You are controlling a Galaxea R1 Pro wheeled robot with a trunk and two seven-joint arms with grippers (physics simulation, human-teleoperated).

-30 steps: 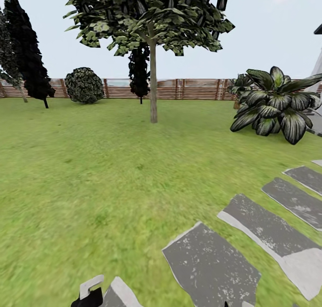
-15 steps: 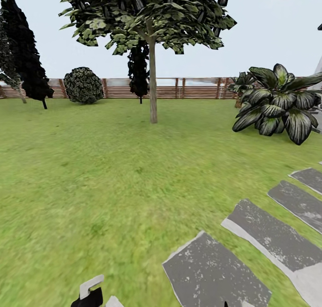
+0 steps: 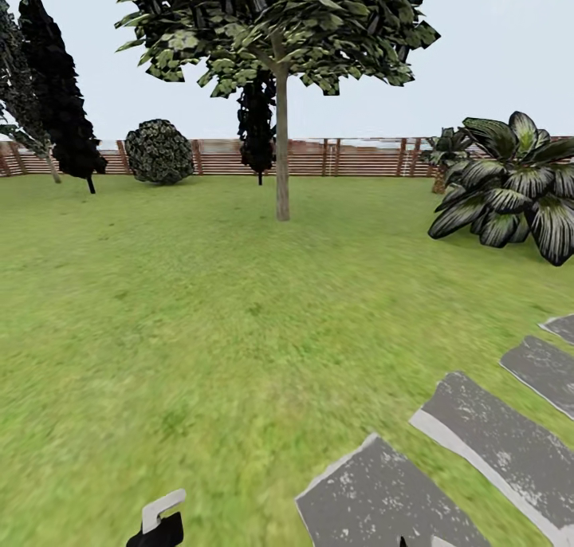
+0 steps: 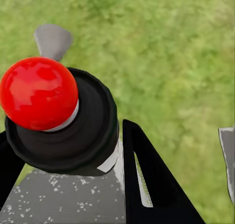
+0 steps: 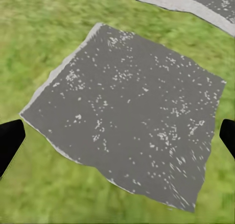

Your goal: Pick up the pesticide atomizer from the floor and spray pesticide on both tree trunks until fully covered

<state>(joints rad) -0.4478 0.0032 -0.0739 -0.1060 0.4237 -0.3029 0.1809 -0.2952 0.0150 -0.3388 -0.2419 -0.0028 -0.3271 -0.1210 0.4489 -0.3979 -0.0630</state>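
Left gripper [image 4: 115, 150] clasping red-knobbed black object [image 4: 58, 116] | right gripper [image 5: 117, 140] spread wide above stepping stone [image 5: 132, 116] | tree trunk [image 3: 282, 144] far ahead across lawn [image 3: 199, 308], left arm nearer.

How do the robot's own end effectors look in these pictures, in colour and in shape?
In the head view the left end effector is black, with a pale grey angular bracket on top. Seen from its wrist, its finger is a black wedge with a narrow pale grey slot along it. The right end effector has plain black fingers with blunt tips.
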